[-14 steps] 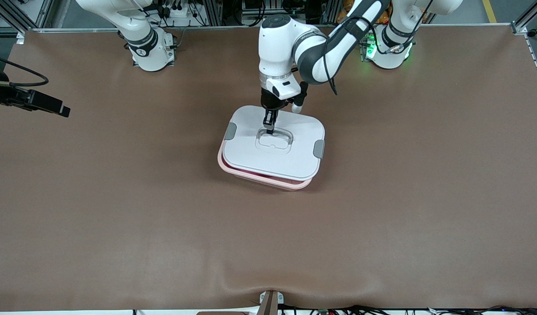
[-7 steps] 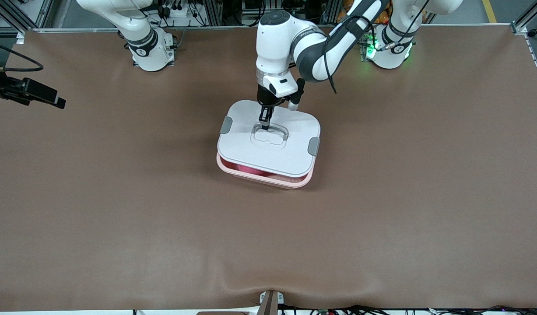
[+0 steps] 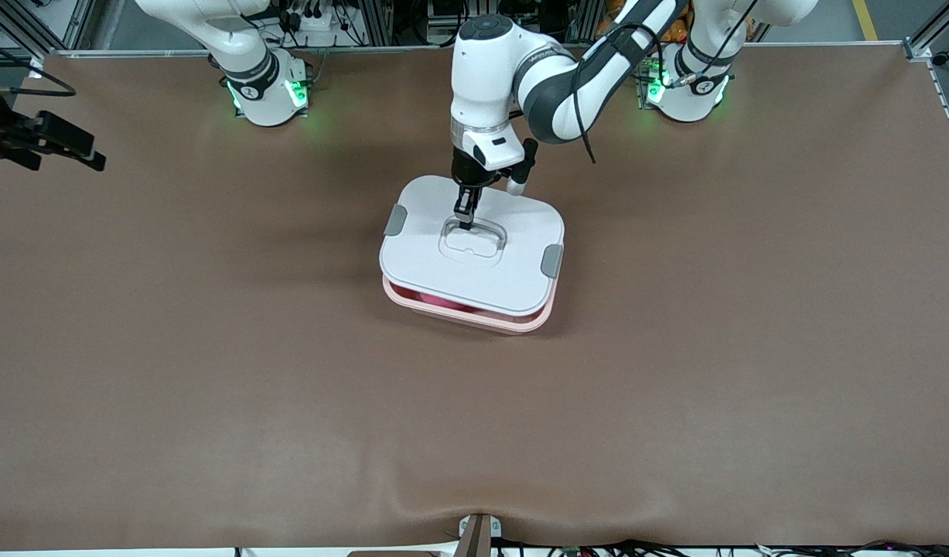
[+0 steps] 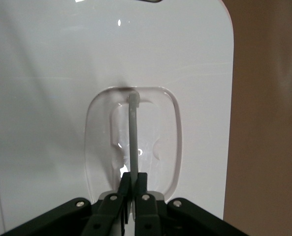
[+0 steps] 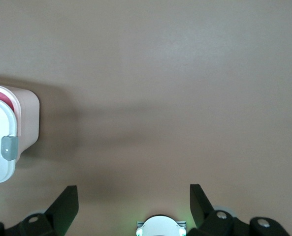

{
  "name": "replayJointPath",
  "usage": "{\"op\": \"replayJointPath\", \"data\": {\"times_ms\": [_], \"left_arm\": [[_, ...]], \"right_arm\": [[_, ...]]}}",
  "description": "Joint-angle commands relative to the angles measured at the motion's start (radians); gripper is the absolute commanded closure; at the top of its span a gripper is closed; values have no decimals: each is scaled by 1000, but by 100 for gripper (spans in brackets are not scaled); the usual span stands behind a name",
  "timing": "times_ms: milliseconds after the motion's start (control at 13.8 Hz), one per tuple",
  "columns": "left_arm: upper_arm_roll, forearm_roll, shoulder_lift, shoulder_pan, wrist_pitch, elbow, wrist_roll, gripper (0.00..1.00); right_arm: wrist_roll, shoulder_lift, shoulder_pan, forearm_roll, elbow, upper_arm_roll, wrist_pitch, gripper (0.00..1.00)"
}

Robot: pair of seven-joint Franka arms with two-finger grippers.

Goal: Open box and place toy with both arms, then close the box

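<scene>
We count one box (image 3: 468, 313), one lid (image 3: 505, 267), one toy (image 3: 435, 296) and two arms. The pink box sits on the table (image 3: 211, 348) about midway between the two arms' ends, closer to the edge where the bases stand than to the camera's edge. The white lid is over the box, not seated: it sits shifted toward the bases' edge and toward the right arm's end, so the box's rim nearest the camera and its corner toward the left arm's end show past it. The lid carries two grey clips, one (image 3: 395, 220) at the end toward the right arm and one (image 3: 552, 261) at the end toward the left arm.

In the gap under the lid we see a strip of hot pink, the toy inside the box; little else of it shows.

The left gripper (image 3: 465, 220) is directly over the lid's middle, its fingers (image 4: 145, 196) pinched tight on the thin grey handle (image 4: 134, 132) that stands up from the recess (image 3: 472, 240).

The right gripper (image 5: 134, 196) waits well apart from the box, over bare table near the corner at the right arm's end by the bases' edge. Its fingers are spread wide and hold nothing.
</scene>
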Motion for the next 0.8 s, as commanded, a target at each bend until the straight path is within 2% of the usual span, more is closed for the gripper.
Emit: {"op": "replayJointPath", "data": {"times_ms": [0, 145, 727], "left_arm": [[2, -22, 8, 5, 4, 17, 9, 100], [7, -21, 10, 5, 4, 21, -18, 100], [11, -4, 30, 3, 2, 46, -67, 100]], "right_arm": [[-36, 4, -52, -19, 36, 49, 3, 0], [-36, 13, -70, -34, 73, 60, -16, 0], [-40, 21, -82, -36, 84, 60, -14, 0]]}}
